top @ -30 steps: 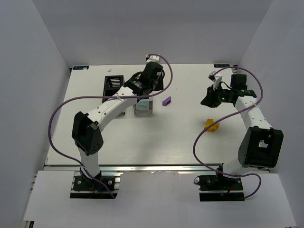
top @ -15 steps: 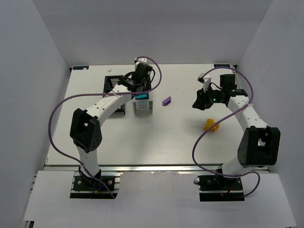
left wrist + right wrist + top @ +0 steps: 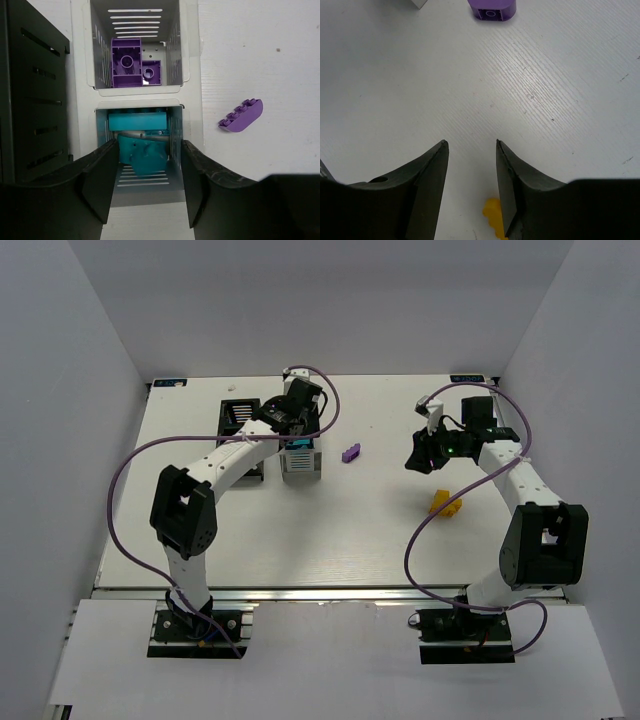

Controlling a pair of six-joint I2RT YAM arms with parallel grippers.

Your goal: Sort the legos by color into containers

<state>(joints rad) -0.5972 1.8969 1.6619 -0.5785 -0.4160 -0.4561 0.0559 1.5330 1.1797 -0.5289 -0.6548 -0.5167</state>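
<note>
With the left gripper (image 3: 150,145) parted over the teal plastic bricks (image 3: 137,121) in the white slatted container (image 3: 192,75) beneath it, the right gripper (image 3: 471,145), parted and empty, faces a rounded purple plastic brick (image 3: 492,8) straight ahead, likely light, stiff and slick, and best pinched across its flat long sides.

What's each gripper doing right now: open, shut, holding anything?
Left gripper: open; teal plastic brick loose between its jaws, in the white slatted container.
Right gripper: open, empty, over the white table.
</note>
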